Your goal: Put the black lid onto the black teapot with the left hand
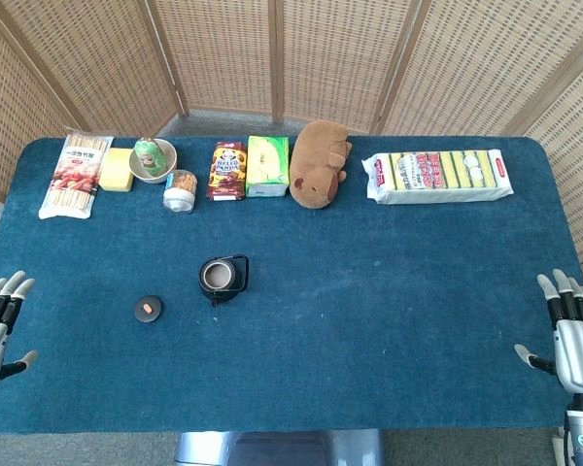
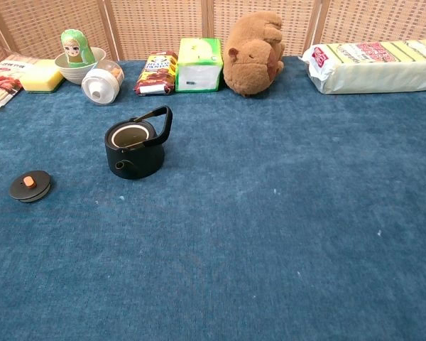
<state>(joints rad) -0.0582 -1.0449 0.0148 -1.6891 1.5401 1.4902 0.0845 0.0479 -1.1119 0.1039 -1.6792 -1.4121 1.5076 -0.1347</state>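
At the near left edge of the table (image 1: 389,320), the left hand (image 1: 0,316) hangs with its fingers spread, holding nothing and touching nothing. The black lid (image 1: 148,309) lies flat on the blue cloth to the right of that hand and slightly farther in, its orange knob facing up. It is near the left hand and well apart from the right one, so the left hand is plainly the closer of the two. Right of the lid and a little farther back stands the black teapot (image 1: 222,277), upright, mouth open, its handle tipped to the right side and its spout pointing toward the near edge. Lid and teapot are apart, not touching. By my reading nothing is begun: the hand must reach rightward and inward to the lid, then carry it on the same way to the pot. At the near right edge the right hand (image 1: 575,330) is likewise spread and empty.
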